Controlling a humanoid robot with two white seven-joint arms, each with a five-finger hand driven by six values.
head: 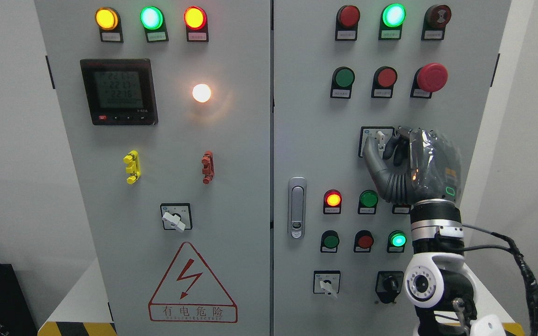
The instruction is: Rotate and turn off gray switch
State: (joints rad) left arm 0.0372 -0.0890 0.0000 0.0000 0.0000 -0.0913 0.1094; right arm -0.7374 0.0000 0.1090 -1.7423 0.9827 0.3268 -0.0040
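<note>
Right hand (397,156) curled around gray switch (380,140) at right of centre, thumb and fingers pinching its knob; liable to slip off mid-turn since grip looks shallow.

White walls (7,140) flank the cabinet; hazard-striped floor tape (75,328) below.

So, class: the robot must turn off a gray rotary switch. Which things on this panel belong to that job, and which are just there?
Job:
- gray switch, upper right door
- right robot hand, fingers at its knob

Just there:
- digital meter
- red mushroom button
- door latch
- left-door switch
- warning triangle
</note>
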